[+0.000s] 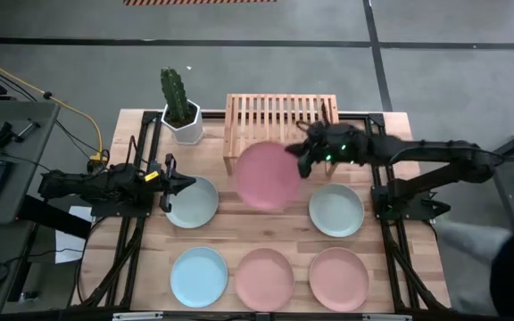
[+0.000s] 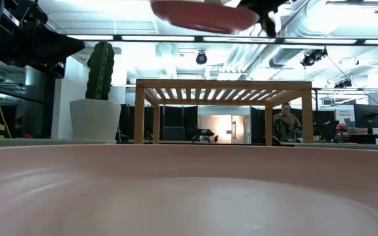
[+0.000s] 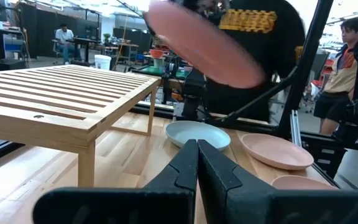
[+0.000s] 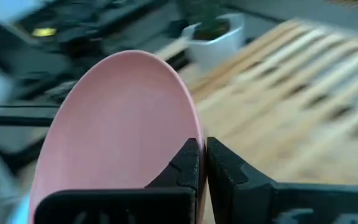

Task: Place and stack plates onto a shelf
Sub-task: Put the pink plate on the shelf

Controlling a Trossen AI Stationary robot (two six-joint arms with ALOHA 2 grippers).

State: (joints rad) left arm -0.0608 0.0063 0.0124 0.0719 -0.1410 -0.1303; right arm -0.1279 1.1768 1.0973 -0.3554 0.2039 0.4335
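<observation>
1. Pink plate [image 1: 269, 175] is in the air, pinched at its rim by the right gripper [image 1: 303, 157]; it hangs just in front of the shelf [image 1: 280, 119], its far edge overlapping the shelf's front edge in the high view.
2. Plate extends from the claw toward the left arm's side; the shelf top lies beyond it, toward the table's back. In the low view it rides above slat height.
3. It's round, so no long axis; its face is close to level, slightly tilted.
4. Right arm is nearer the shelf. Left gripper [image 1: 169, 181] is clenched on nothing, parked beside a mint plate [image 1: 192, 201].
5. Five more plates lie on the table.
</observation>
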